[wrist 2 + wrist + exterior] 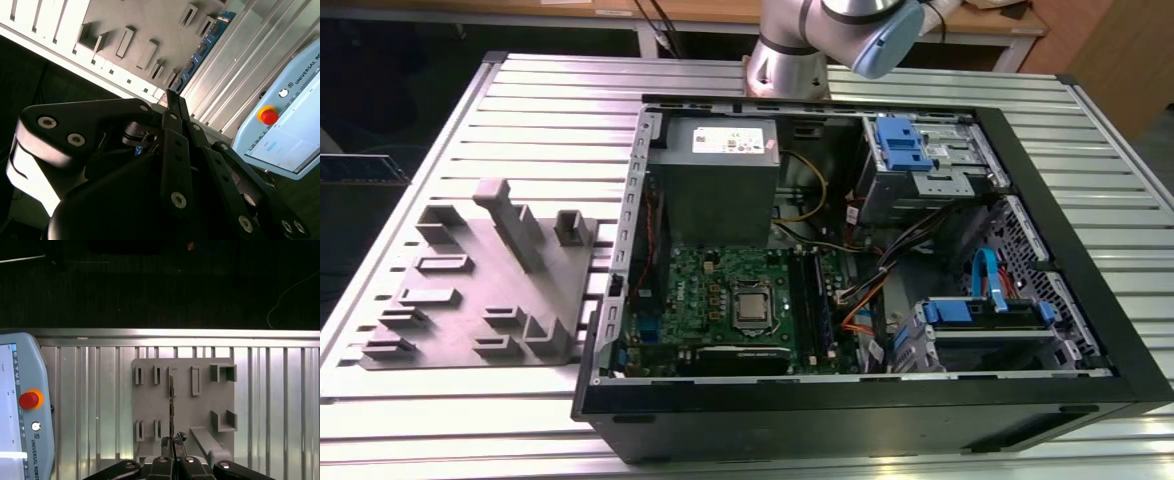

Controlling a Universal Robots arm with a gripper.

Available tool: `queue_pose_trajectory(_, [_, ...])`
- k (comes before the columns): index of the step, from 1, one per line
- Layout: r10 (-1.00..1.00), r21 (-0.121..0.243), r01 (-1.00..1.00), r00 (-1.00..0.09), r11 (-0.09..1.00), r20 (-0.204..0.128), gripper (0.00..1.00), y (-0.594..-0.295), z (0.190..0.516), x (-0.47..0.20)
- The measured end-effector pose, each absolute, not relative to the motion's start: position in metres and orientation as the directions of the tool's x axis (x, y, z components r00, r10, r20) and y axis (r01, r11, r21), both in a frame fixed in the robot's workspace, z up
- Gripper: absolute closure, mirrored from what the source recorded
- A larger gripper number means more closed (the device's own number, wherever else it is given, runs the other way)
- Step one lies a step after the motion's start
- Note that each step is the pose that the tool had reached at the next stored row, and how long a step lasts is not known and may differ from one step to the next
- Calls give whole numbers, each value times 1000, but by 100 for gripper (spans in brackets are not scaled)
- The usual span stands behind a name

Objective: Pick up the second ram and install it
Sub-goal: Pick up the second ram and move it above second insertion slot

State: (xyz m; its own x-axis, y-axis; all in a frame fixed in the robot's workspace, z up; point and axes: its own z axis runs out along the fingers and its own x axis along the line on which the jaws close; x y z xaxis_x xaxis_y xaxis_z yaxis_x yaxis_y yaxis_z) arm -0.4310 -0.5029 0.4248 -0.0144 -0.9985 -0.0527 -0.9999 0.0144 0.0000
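We see the gripper (173, 444) pinched narrow on one end of the second ram (201, 48), a blue strip with black chips that juts out from the fingertips. In both wrist views it is seen against the grey holder tray (200, 405). The tray rests on the slatted table (90, 405), near a control pendant (20, 420).

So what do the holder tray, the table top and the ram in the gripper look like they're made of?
The holder tray: probably matte grey plastic; even dull colour, no glare. The table top: bare metal, likely aluminium; ribbed slats with bright reflections. The second ram, clamped in the gripper: blue circuit board carrying black chips, looks like laminate.
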Motion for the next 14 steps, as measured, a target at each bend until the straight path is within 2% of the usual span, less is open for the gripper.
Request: queue_pose_trajectory(14, [-999,0,-1000,-14,14,-53,91,-503,425,-419])
